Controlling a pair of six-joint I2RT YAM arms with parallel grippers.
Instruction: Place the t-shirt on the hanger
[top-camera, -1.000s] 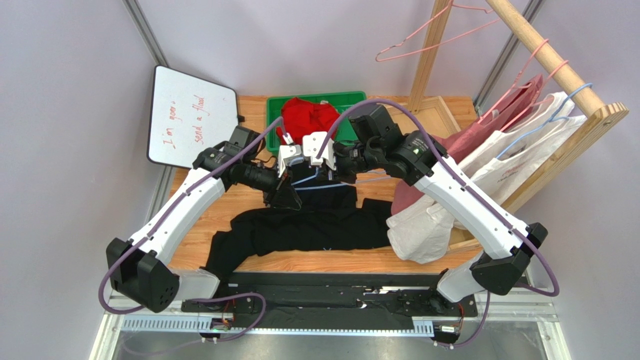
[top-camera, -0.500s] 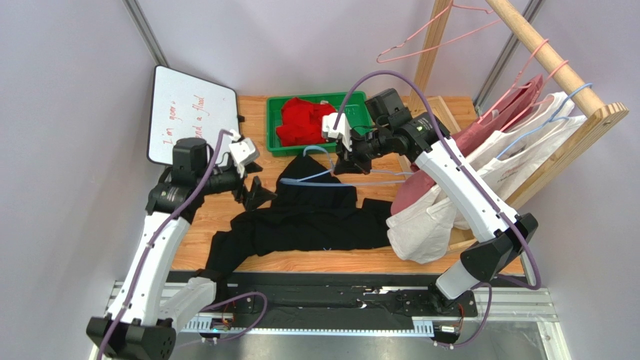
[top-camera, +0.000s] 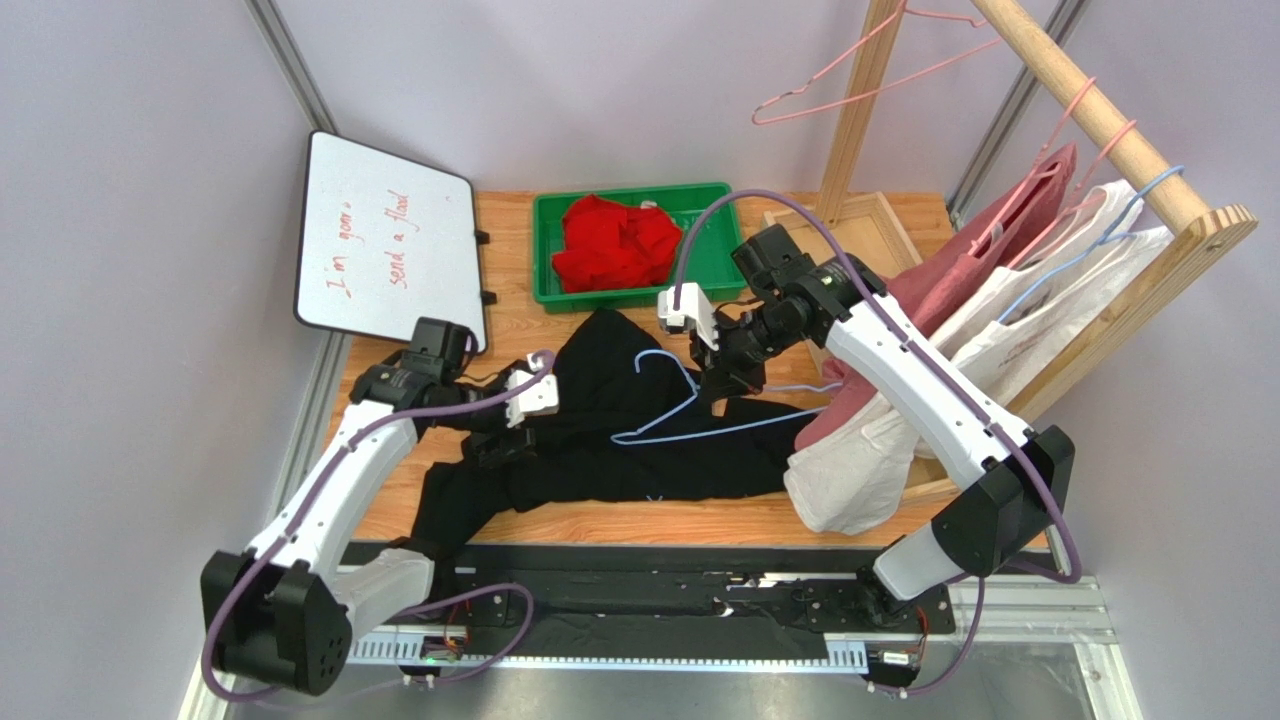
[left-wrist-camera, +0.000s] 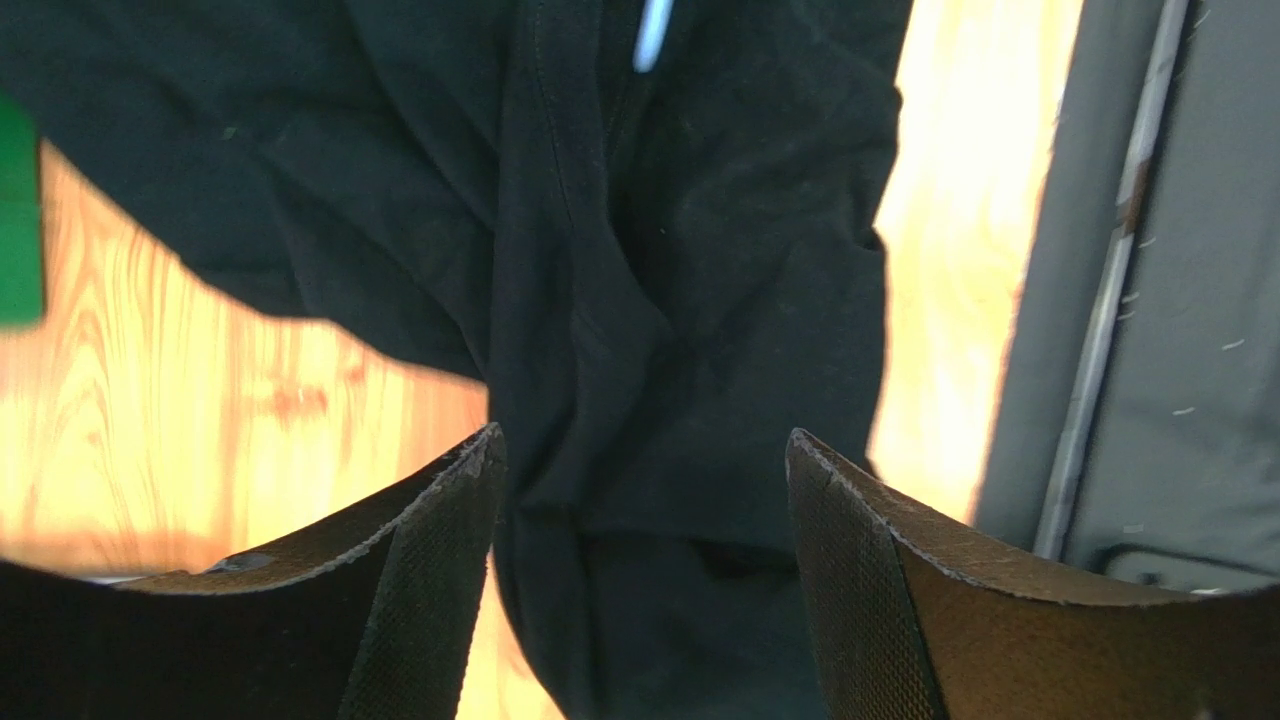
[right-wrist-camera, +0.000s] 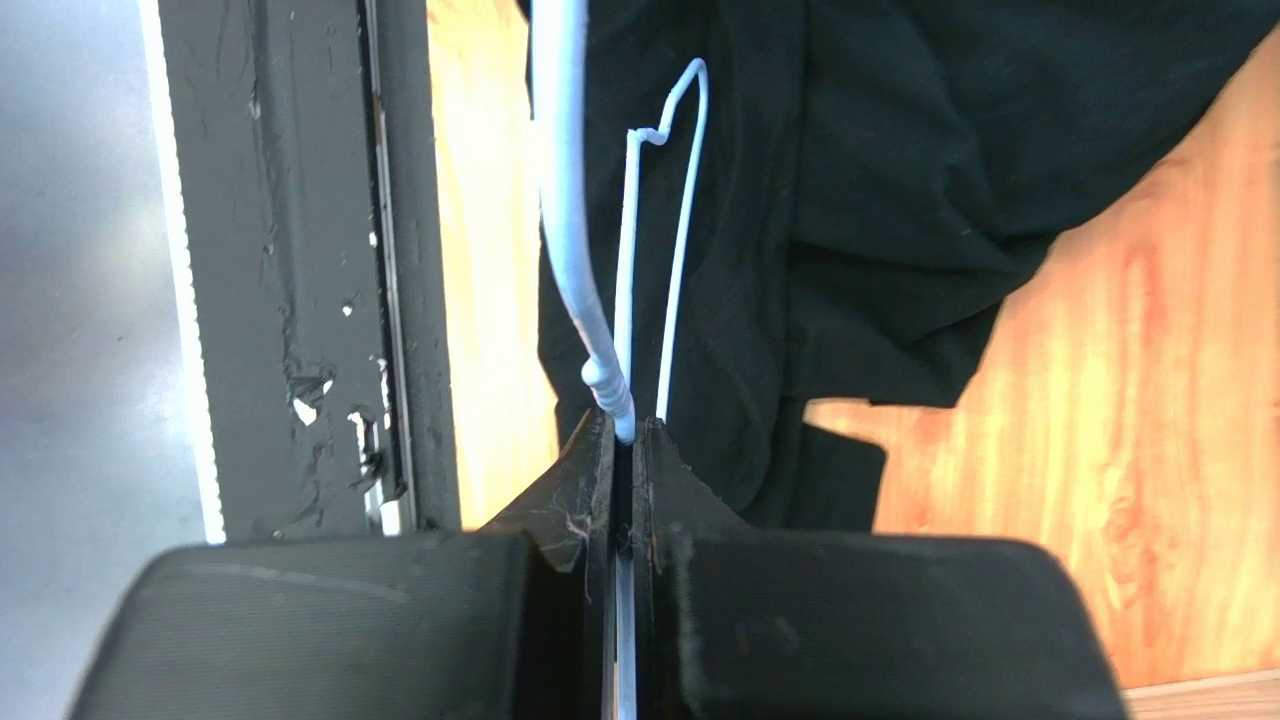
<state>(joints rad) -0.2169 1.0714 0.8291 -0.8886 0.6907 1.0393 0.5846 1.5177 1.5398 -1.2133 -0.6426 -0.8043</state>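
Our right gripper (right-wrist-camera: 622, 435) is pressed together on the thin wire of the hanger (right-wrist-camera: 624, 300), whose light-blue frame runs out ahead of the fingers over the t-shirt (right-wrist-camera: 872, 195). Our left gripper (left-wrist-camera: 643, 450) stands spread, with a rumpled fold of that black cloth just beyond and between its fingertips, unpinched. A strip of bare table (top-camera: 691, 521) separates the shirt from the near edge behind both grippers. Beyond the right gripper sits the green bin (top-camera: 631, 192), and the hung white shirts (top-camera: 1037, 323) crowd its right side.

The right tool (top-camera: 715, 357) grips the hanger (top-camera: 706, 428) above the t-shirt (top-camera: 594, 450).
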